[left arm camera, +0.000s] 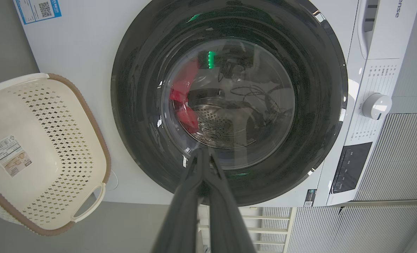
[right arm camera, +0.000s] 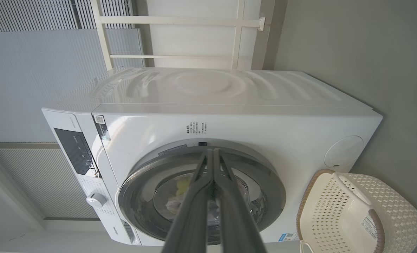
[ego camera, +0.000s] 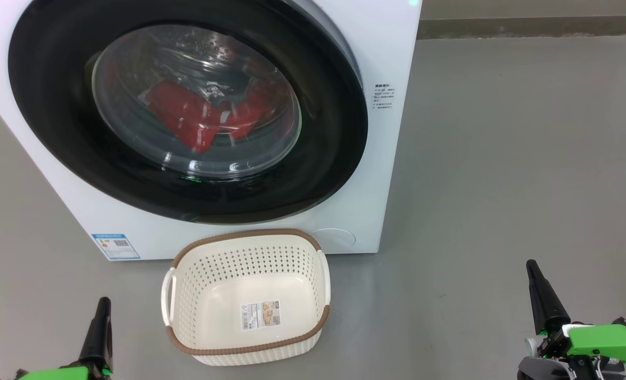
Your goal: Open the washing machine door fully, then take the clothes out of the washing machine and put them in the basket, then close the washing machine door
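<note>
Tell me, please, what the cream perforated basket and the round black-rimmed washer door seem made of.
Cream perforated basket: likely moulded plastic, matte, given its uniform punched holes; the brown woven-look rim seems moulded too. Round black-rimmed washer door: glossy rim, probably plastic, mirroring light; clear centre bowl, probably glass, red clothes visible through it.

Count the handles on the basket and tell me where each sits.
2. The basket carries a left handle on its left end and a right handle on its right end; none seems hidden.
</note>
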Robot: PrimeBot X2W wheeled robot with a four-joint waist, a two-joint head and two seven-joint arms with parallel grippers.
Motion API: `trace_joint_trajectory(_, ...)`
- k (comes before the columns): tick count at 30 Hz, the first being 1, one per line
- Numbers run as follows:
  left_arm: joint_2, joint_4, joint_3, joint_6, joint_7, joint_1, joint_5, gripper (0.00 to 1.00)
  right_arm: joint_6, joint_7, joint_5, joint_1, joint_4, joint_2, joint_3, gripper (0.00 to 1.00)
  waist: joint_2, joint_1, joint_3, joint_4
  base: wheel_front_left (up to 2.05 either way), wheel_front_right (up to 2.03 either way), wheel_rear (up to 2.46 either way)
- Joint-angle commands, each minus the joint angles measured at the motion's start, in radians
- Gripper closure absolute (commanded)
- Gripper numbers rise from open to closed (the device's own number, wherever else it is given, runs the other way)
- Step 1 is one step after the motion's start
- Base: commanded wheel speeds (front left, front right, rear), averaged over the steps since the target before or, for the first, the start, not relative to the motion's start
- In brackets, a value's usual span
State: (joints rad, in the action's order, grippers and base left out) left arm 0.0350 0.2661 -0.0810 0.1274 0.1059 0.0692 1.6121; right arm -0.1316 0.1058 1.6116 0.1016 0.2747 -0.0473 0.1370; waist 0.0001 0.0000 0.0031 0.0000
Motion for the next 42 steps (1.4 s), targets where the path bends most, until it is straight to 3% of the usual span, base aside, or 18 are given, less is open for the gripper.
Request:
trace_joint_trajectory(1,0.015,-0.021,-0.032,0.003,0.007,0.039,-0.003,1.0,0.001,0.007,-0.003,0.006,-0.03,-0.003,-0.024,1.0,-0.0001,0.0,0.0,0.0,0.0,0.0,0.0)
trace_joint_trajectory(4,0.015,-0.021,-0.032,0.003,0.007,0.039,-0.003,1.0,0.001,0.007,-0.003,0.006,-0.03,-0.003,-0.024,1.0,-0.0001,0.0,0.0,0.0,0.0,0.0,0.0)
trace_joint_trajectory(5,0.0,0.0,0.0,0.0,0.0,0.0,0.0,0.0,0.0,0.0,0.0,0.0,0.0,0.0,0.0,0.0,-0.0001,0.0,0.0,0.0,0.0,0.0,0.0)
trace_joint_trajectory(13,-0.016,0.037,0.008,0.0,-0.007,-0.033,-0.004,0.0,0.0,-0.008,-0.004,-0.02,0.047,0.009,-0.006,0.0,-0.0001,0.0002,0.001,0.0,0.0,0.0,0.0)
trace_joint_trajectory(17,-0.012,0.026,0.013,0.0,-0.019,-0.034,-0.016,0.0,0.0,-0.021,-0.016,-0.02,0.041,0.008,-0.014,0.0,-0.0001,0.0023,-0.001,0.002,0.0,0.0,0.0)
trace_joint_trajectory(24,0.0,0.009,0.022,0.0,-0.04,-0.037,-0.06,0.0,0.0,-0.041,-0.051,-0.021,0.026,-0.001,-0.032,0.0,-0.0001,0.0001,0.002,0.004,0.0,0.0,0.0)
trace_joint_trajectory(42,0.007,-0.035,0.031,0.001,-0.093,-0.049,-0.353,0.0,0.0,-0.094,-0.303,-0.017,0.012,-0.046,-0.093,0.0,-0.0001,0.0001,0.005,0.01,0.0,0.0,0.0)
